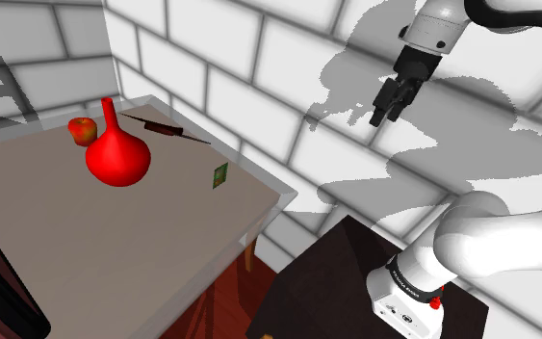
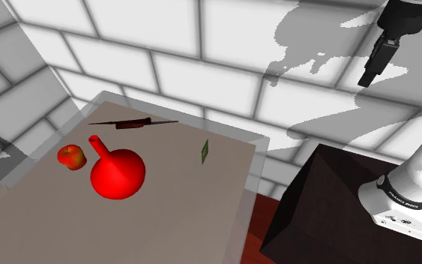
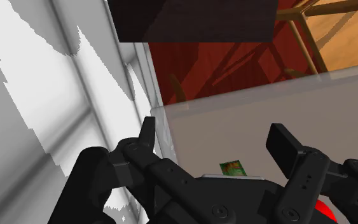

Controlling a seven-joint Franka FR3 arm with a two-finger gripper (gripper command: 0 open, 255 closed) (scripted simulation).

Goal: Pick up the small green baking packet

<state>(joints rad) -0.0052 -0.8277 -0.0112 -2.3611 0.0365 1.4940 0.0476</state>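
The small green packet (image 1: pixel 220 175) stands on edge on the grey table (image 1: pixel 115 250), close to the table's wall-side edge. The second exterior view has the packet (image 2: pixel 205 151) to the right of the red vase. My black gripper (image 1: pixel 389 104) hangs high in the air near the white block wall, well off the table and far from the packet. In the second exterior view the gripper (image 2: pixel 372 71) is above the dark stand. In the wrist view the fingers (image 3: pixel 282 143) stand apart with nothing between them, and the packet (image 3: pixel 232 168) shows small beyond the gripper (image 3: pixel 214 137).
A red round-bellied vase (image 1: pixel 117 154) stands on the table, with a red apple (image 1: pixel 83 130) and a dark knife (image 1: pixel 166 128) behind it. The dark box stand (image 1: pixel 326 279) sits beside the table's corner. The block wall (image 1: pixel 288 87) runs close along the table.
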